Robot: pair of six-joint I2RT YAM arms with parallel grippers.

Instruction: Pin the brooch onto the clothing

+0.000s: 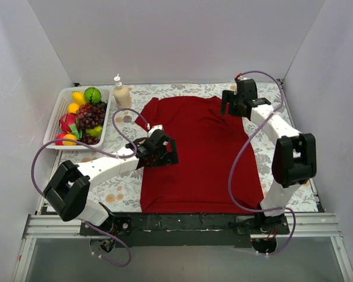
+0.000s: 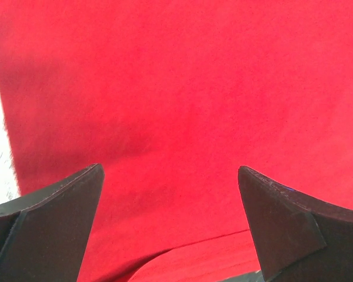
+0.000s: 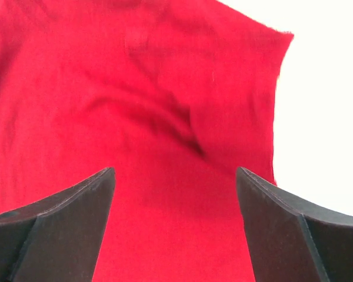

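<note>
Two pairs of fingers (image 2: pixel 53 223) stood apart, empty: left gripper (image 2: pixel 169 168) over the left edge of the T-shirt (image 1: pixel 200 158), right gripper (image 3: pixel 175 169) over its far right sleeve; the fabric lay flat, soft, likely to bunch if dragged; the brooch (image 1: pixel 127 118) sat off it beside the bottle (image 1: pixel 122 93); tiny, light, probably best pinched by its rim

I've got the shirt (image 1: pixel 200 155) lying flat in the middle of the table (image 1: pixel 120 188), sleeves at the far end. The basket (image 1: pixel 54 117) sits far left with fruit (image 1: pixel 89 114) in it, and the bottle (image 1: pixel 122 93) is just right of it at the back. The brooch (image 1: pixel 127 118) is on the table just in front of the bottle, between basket and shirt. The left gripper (image 1: pixel 167 154) hangs over the shirt's left edge, the right gripper (image 1: pixel 229 107) over its far right shoulder.
</note>
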